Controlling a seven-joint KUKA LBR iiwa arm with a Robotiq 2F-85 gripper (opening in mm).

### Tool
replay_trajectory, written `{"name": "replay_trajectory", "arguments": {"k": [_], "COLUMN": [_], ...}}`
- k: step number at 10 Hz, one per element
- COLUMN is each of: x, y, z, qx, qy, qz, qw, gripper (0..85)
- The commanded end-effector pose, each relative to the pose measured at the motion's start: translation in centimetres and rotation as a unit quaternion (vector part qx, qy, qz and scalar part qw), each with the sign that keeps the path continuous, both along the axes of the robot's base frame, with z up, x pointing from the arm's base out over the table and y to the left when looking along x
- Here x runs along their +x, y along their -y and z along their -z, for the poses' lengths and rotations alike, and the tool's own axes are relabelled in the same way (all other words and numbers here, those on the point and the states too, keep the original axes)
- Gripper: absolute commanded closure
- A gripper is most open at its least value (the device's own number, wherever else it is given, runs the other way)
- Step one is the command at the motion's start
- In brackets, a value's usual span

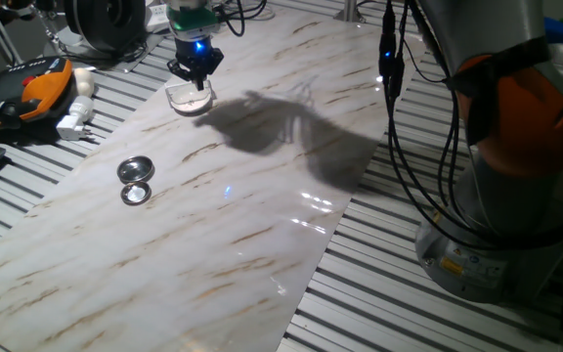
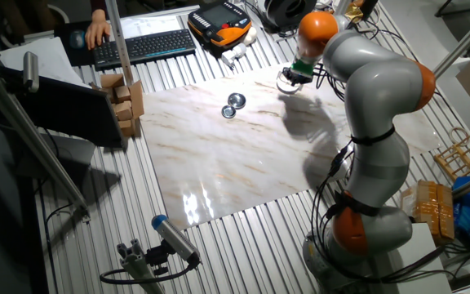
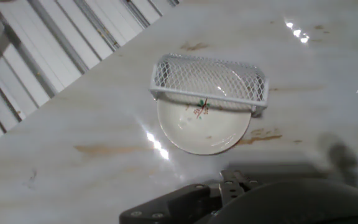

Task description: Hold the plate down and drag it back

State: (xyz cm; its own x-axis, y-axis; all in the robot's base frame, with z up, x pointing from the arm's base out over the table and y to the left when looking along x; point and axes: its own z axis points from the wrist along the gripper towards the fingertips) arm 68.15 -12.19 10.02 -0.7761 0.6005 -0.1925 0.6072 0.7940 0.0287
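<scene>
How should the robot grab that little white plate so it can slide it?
Probably not by pinching. The plate is shallow and lies flat on the marble table, so its low rim gives little to grip. Better to come straight down from above and press on the bare part of the bowl, beside the white mesh piece over its far edge.

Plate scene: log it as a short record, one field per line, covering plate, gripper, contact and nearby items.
plate: white dish with a small dark mark in its centre, lying flat on the marble board near its far corner
gripper: gripper directly above the plate, blue light lit
contact: not touching the plate
mesh piece: white wire mesh piece over the plate's upper edge in the hand view
metal discs: two shiny metal discs side by side, well apart from the plate
</scene>
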Motion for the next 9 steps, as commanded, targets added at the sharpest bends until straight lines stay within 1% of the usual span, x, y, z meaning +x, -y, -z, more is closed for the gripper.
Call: {"name": "replay_trajectory", "arguments": {"k": [1,2,3,5,6,7,8,9], "x": [0.07,0.08,0.08,0.08,0.08,0.08,0.08,0.08], "y": [0.00,0.00,0.00,0.00,0.00,0.00,0.00,0.00], "z": [0.18,0.25,0.25,0.25,0.25,0.25,0.25,0.25], "qx": [0.001,0.005,0.014,0.008,0.005,-0.002,-0.006,-0.004], "qy": [0.001,0.000,-0.005,-0.019,-0.030,-0.036,-0.037,-0.037], "qz": [0.000,-0.004,-0.003,-0.001,-0.003,-0.002,-0.002,-0.006], "qw": [1.0000,1.0000,0.9999,0.9998,0.9995,0.9993,0.9993,0.9993], "gripper": [85.0,85.0,85.0,85.0,85.0,85.0,85.0,85.0]}}
